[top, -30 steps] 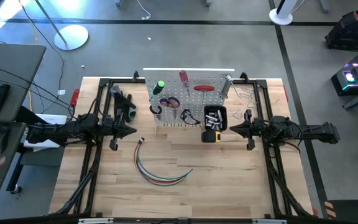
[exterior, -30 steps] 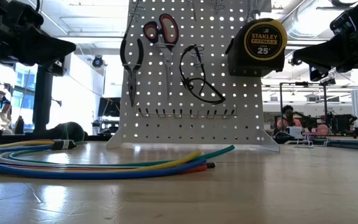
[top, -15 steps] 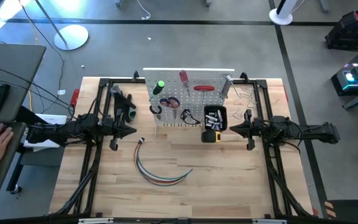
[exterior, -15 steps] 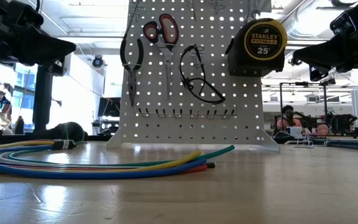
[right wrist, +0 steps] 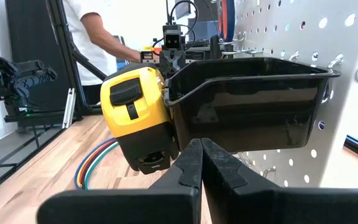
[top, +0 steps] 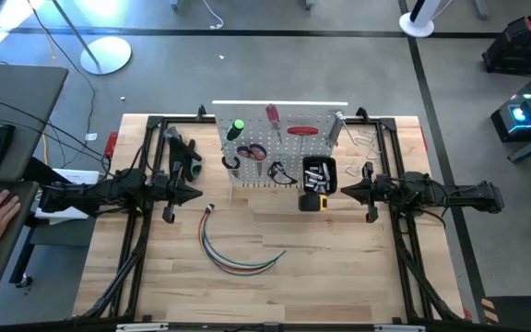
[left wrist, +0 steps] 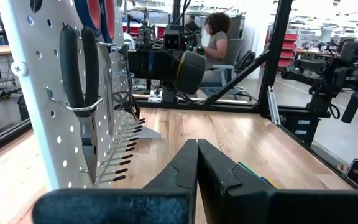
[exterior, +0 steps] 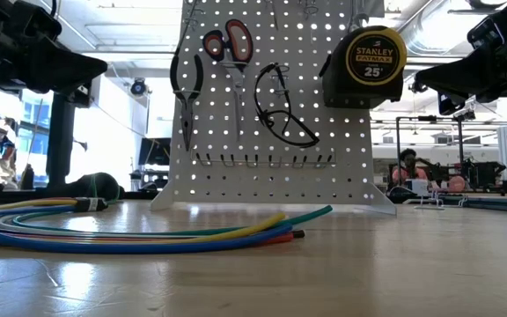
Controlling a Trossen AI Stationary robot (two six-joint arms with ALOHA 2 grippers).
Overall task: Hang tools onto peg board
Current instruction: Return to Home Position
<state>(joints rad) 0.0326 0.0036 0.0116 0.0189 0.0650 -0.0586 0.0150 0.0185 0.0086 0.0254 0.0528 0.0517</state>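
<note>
Taking the overhead view as a clock face, a pale wooden table (top: 339,267) fills the middle, with the white peg board (top: 289,155) standing at 12 o'clock. Two dark arms lie level over the table: the left gripper (top: 199,193) reaches in from 9 o'clock and the right gripper (top: 342,191) from 3 o'clock. Each sits just off a lower corner of the board and touches nothing. Both wrist views show the fingers pressed tight together with nothing between them. A curved bundle of coloured cables (top: 238,254) lies on the wood toward 7 o'clock, well apart from both grippers. On the board, a black bin (top: 319,173) sits at the 5 o'clock corner (silvery metal pieces show inside), and the yellow tape measure (top: 314,202) hangs touching its outer wall. Black-handled pliers (exterior: 186,88) hang on the board's 9 o'clock side, with red-handled scissors (exterior: 227,42) just beside them. A green-handled screwdriver (top: 236,126) and a red-handled screwdriver (top: 302,130) sit nearer the top edge
</note>
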